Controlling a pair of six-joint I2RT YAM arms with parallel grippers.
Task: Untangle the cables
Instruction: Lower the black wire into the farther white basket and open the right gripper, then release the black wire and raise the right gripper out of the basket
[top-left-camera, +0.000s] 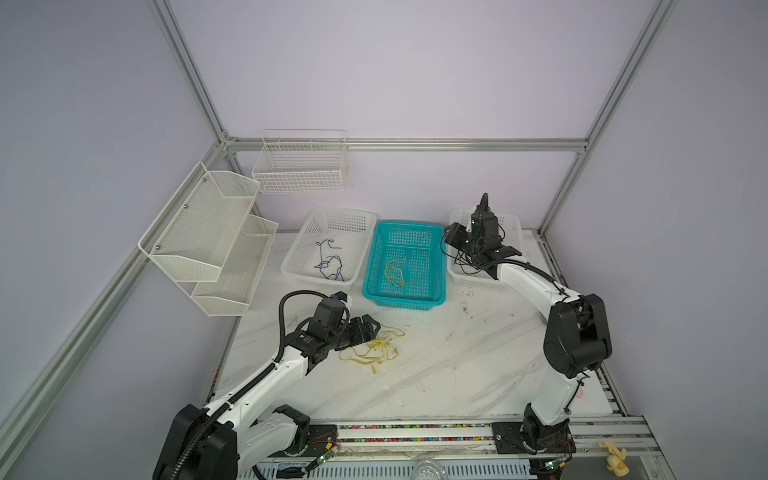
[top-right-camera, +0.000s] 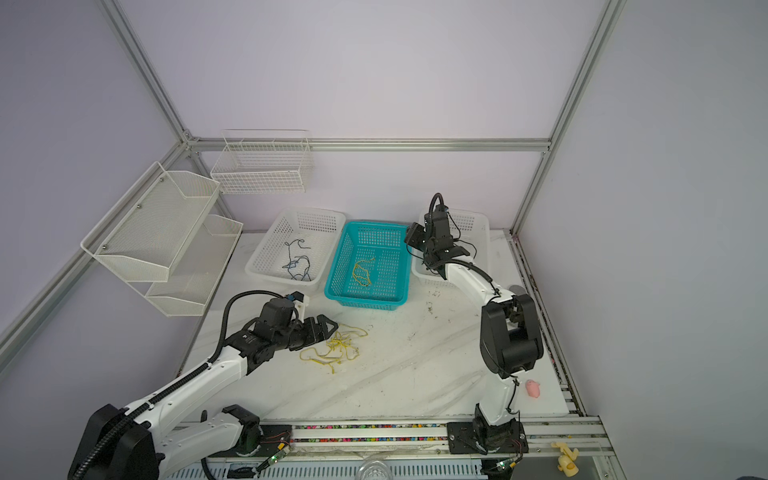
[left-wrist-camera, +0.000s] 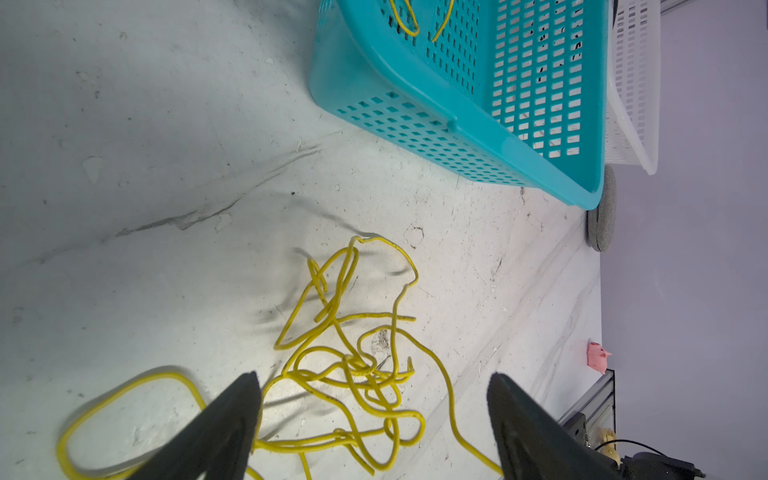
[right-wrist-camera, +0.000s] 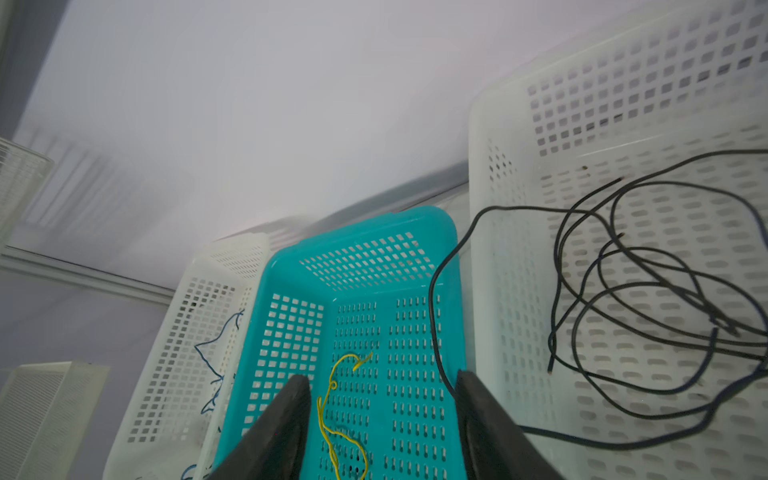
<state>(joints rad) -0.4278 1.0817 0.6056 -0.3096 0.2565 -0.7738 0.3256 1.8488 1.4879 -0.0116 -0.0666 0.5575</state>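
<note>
A tangle of yellow cables (top-left-camera: 374, 349) (top-right-camera: 334, 347) (left-wrist-camera: 353, 365) lies on the white table. My left gripper (top-left-camera: 371, 327) (top-right-camera: 331, 327) (left-wrist-camera: 372, 378) hangs low at the tangle's left edge, open, with loops between its fingers but nothing gripped. My right gripper (top-left-camera: 449, 239) (top-right-camera: 411, 239) (right-wrist-camera: 380, 376) hovers part open over the right white basket, facing the teal basket (top-left-camera: 405, 299) (right-wrist-camera: 361, 224), which holds one yellow cable (top-left-camera: 395, 272) (right-wrist-camera: 332, 399). Black cables (right-wrist-camera: 644, 291) lie in the right white basket (top-left-camera: 469, 282). One black strand (right-wrist-camera: 432, 291) drapes over the teal rim beside a right finger. A dark blue cable (top-left-camera: 330, 264) rests in the left white basket (top-left-camera: 297, 266).
White mesh shelves (top-left-camera: 208, 237) hang on the left wall and a wire basket (top-left-camera: 299, 166) on the back wall. A small pink object (top-right-camera: 533, 388) (left-wrist-camera: 598, 357) lies near the table's right edge. A rail (top-left-camera: 415, 432) runs along the front edge.
</note>
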